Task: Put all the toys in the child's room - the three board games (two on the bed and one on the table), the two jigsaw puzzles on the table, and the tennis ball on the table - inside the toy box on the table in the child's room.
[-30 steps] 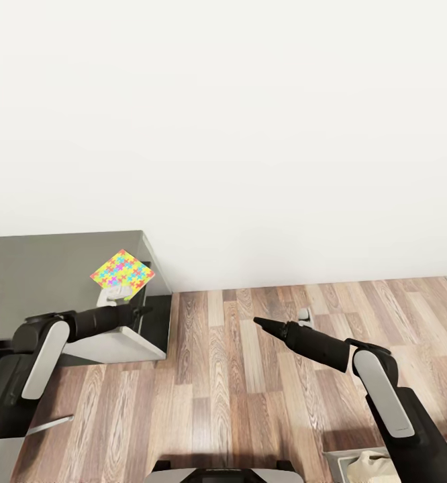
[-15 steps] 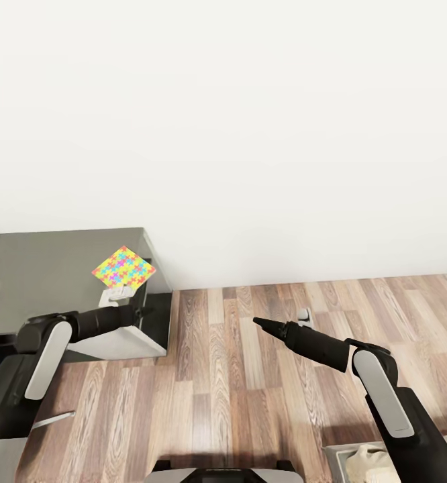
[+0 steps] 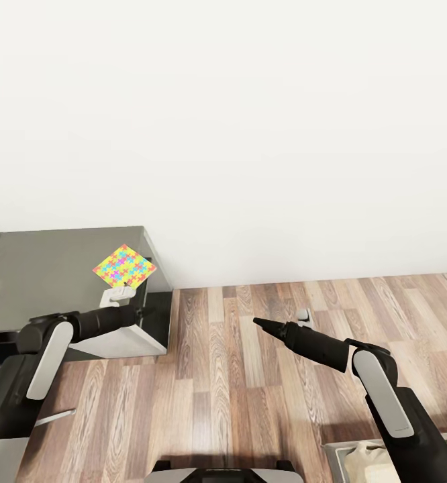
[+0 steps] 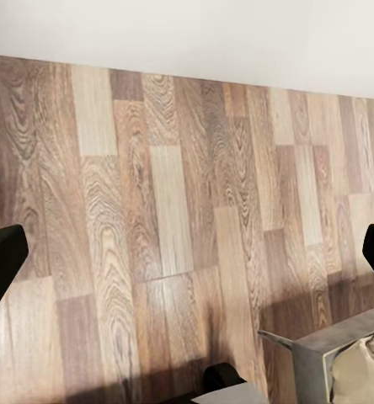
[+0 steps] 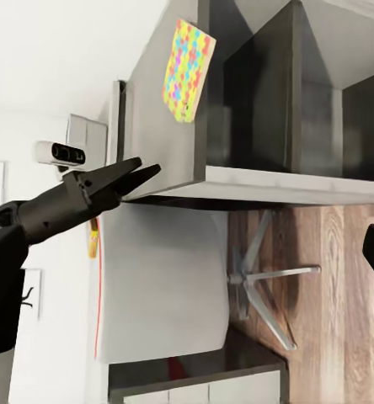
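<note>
White wall [image 3: 250, 121] up top, wood-plank floor [image 3: 250, 376] below. Table [image 3: 42, 268], dark grey top, sits at left against the wall. One jigsaw puzzle [image 3: 123, 265] lies flat near the table's front corner; from the right wrist cam it's [image 5: 188, 69] on the top's edge. Left gripper [image 3: 141, 311] hangs just off the table corner, fingers apart in its wrist cam. Right gripper [image 3: 257, 323] over bare floor, fingers wide apart, holding nothing.
</note>
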